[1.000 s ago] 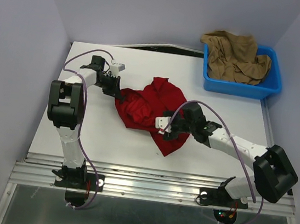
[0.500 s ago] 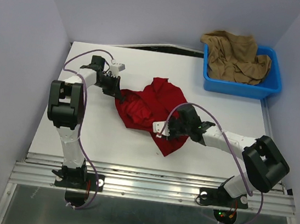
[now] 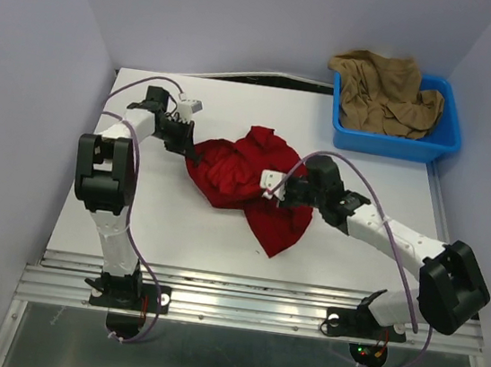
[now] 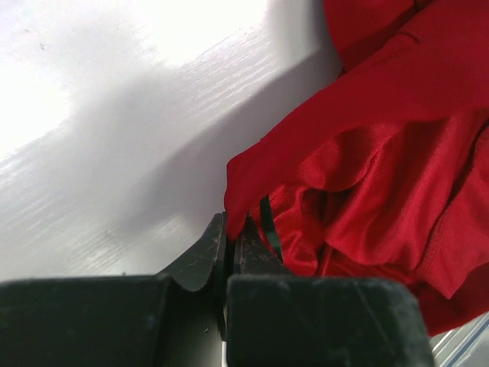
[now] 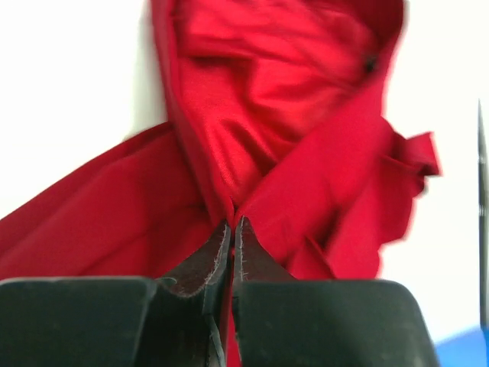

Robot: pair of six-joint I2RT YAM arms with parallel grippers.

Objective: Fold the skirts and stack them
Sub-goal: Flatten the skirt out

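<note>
The deep red skirt (image 3: 246,179) lies bunched in the middle of the white table (image 3: 133,214), its lower tip pointing toward the near edge. My left gripper (image 3: 187,144) is shut on the skirt's left edge; in the left wrist view a fold of red skirt (image 4: 359,153) is pinched at the left gripper (image 4: 233,225). My right gripper (image 3: 279,191) is shut on the cloth at the skirt's right side; the right wrist view shows the red skirt (image 5: 267,115) drawn up into the right gripper (image 5: 233,223). The tan-brown skirt (image 3: 384,93) lies crumpled in the blue bin (image 3: 386,144).
The blue bin stands at the table's back right corner, next to the right wall. Purple cables loop over both arms. The metal rail (image 3: 247,306) holding both bases runs along the near edge.
My right gripper closed on the red skirt and has lifted it slightly toward the back right. The skirt's lower part has stayed nearly where it was. The left gripper stayed shut and shifted slightly.
</note>
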